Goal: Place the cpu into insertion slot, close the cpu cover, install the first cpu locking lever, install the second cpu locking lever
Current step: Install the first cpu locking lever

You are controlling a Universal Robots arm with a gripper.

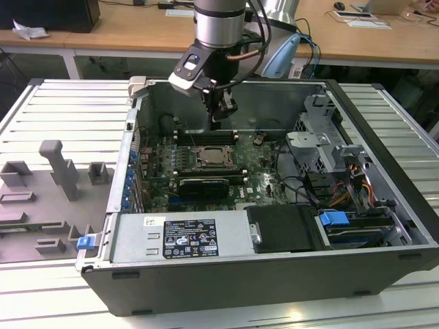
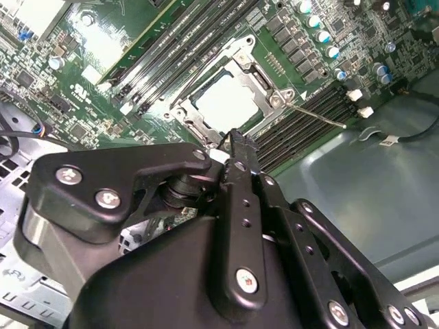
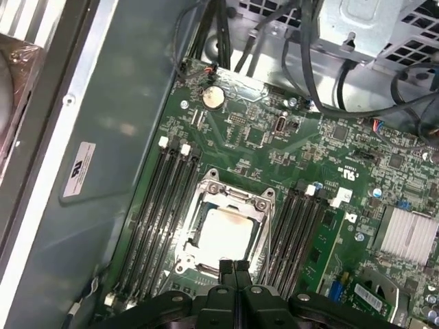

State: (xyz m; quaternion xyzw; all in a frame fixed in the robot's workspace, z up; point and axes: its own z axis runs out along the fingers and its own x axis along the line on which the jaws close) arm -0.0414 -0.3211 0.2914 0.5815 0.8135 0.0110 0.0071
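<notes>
Hovering hand (image 3: 233, 266) above cpu (image 3: 221, 232)

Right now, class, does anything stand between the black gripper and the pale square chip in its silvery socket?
Nothing visible does. The shut black gripper hangs above the pale silvery cpu, seated inside its silvery square cover frame; only open air separates them.

The cpu (image 2: 226, 103) lies flat in the insertion slot (image 2: 199, 122), with the silvery cpu cover (image 2: 241, 60) framing its pale face. A thin locking lever (image 2: 315, 115) juts from one corner across the long black memory slots (image 2: 302, 130). The black pincer (image 2: 233, 139), its fingers drawn together, hovers near the socket's edge above the green motherboard (image 2: 89, 75).
</notes>
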